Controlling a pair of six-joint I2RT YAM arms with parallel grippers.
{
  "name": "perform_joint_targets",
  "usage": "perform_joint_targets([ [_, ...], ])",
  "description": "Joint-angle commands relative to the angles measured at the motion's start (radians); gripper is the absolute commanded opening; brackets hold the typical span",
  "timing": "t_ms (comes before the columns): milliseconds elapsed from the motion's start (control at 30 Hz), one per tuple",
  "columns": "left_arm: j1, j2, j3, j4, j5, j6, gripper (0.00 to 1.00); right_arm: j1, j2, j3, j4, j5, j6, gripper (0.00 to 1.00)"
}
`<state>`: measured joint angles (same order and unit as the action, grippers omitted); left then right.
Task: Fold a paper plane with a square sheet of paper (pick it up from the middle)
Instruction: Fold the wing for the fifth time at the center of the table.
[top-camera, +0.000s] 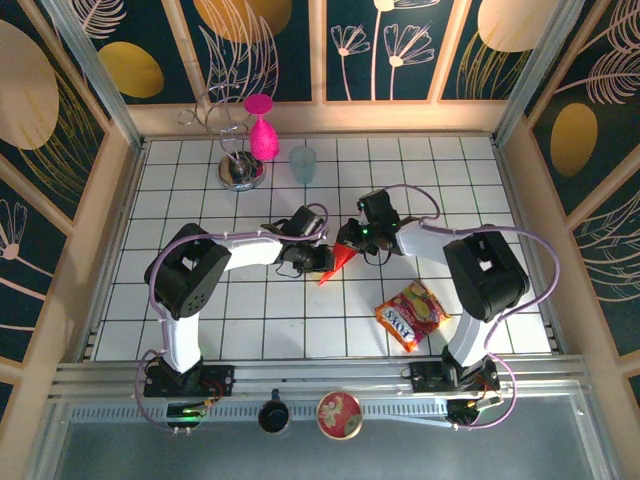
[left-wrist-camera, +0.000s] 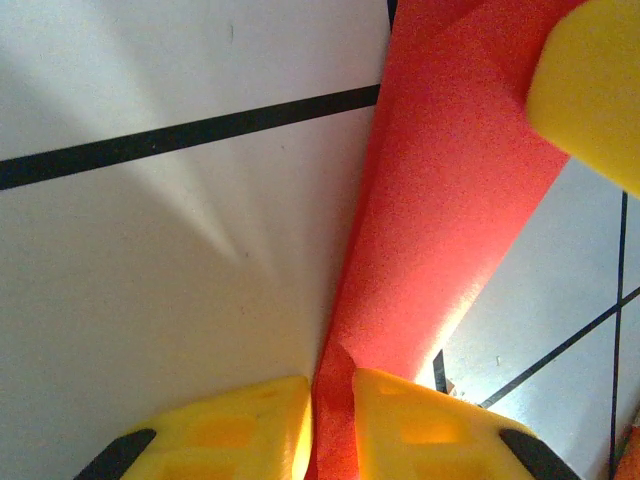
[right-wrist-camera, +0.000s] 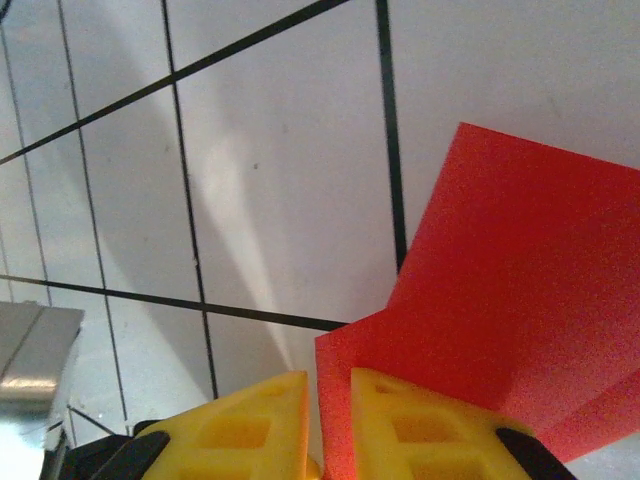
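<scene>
Up and to the left of the snack packet (top-camera: 411, 314), the two arms meet over the tiled table (top-camera: 250, 320). The red paper (top-camera: 335, 263) sits between them as a folded wedge, its point aimed down-left, away from the packet. The left gripper (left-wrist-camera: 331, 420) is closing on one edge of the sheet. The right gripper (right-wrist-camera: 330, 425), on the side nearer the packet, has another edge between its partly open yellow fingers (right-wrist-camera: 420, 430).

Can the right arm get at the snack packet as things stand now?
Likely not yet. The snack packet lies uncovered near the base of the right arm, but the right gripper is partly open around the red paper, which the left gripper is closing on; it would have to move clear first.
</scene>
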<state>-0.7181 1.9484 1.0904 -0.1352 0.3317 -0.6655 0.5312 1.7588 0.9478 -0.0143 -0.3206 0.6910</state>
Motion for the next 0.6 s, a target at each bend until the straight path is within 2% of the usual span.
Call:
perform_joint_targets([
  [0, -0.008, 0.174, -0.056, 0.005, -0.148, 0.028, 0.22, 0.003, 0.021, 0.033, -0.066, 0.059, 0.010, 0.19],
  [567, -0.008, 0.179, -0.065, 0.009, -0.151, 0.022, 0.20, -0.006, 0.031, 0.024, -0.110, 0.124, 0.017, 0.19],
])
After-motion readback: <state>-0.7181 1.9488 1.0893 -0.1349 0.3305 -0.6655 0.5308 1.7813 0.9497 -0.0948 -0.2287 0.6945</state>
